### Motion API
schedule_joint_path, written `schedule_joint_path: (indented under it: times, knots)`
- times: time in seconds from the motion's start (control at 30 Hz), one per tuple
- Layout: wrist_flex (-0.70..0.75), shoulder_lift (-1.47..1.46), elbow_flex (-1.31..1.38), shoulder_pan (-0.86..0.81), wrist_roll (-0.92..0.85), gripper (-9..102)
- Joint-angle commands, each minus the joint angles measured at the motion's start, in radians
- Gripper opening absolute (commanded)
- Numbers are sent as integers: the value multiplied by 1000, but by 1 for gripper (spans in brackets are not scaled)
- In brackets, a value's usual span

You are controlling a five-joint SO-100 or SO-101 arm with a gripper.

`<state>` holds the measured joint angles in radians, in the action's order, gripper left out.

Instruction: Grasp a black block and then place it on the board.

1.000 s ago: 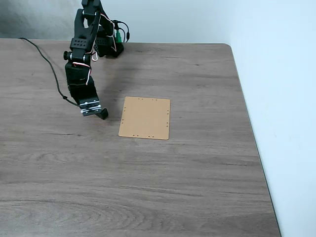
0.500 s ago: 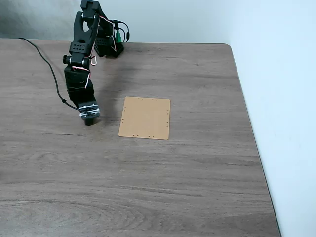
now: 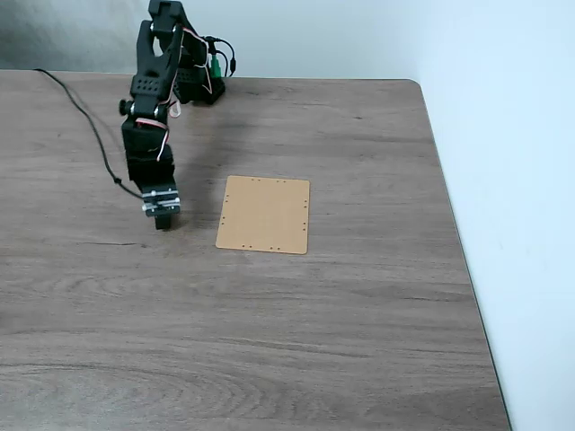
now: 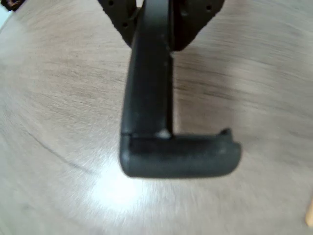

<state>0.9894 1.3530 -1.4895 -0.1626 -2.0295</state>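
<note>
In the fixed view the black arm reaches down at the table's left. Its gripper (image 3: pixel 163 219) hangs just over the wood, a short way left of the tan board (image 3: pixel 263 215), which lies flat with small holes along its edges. The wrist view shows the gripper (image 4: pixel 168 133) shut, its jaws pressed together, with the black tip of one jaw crosswise at the end. The jaw tip sticks out to the right in that view, above bare tabletop. A sliver of the board (image 4: pixel 309 215) shows at the wrist view's lower right edge.
The arm's base (image 3: pixel 199 81) stands at the table's back edge, and a black cable (image 3: pixel 90 121) trails across the back left. The table's right edge (image 3: pixel 454 242) runs along a pale wall. Bare wood stretches in front of the board.
The gripper has shut, so the jaw that stuck out to the right of the gripper a second ago now sits tucked under it. The gripper shifted slightly left. The board stayed put.
</note>
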Motion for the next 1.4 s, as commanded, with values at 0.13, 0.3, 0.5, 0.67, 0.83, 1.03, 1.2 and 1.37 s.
schedule_joint_path:
  times: [0.13,0.3,0.5,0.67,0.83,1.03,1.2,1.37]
  knots:
    - [-14,155,11,141,241,0]
    - [-31,169,14,267,431,0]
    - [-55,160,32,405,629,0]
    - [-81,110,58,494,769,0]
    - [-127,61,74,551,874,0]
    - [-187,40,28,568,919,0]
    - [-204,37,3,566,922,0]
    - [-218,35,-20,566,907,0]
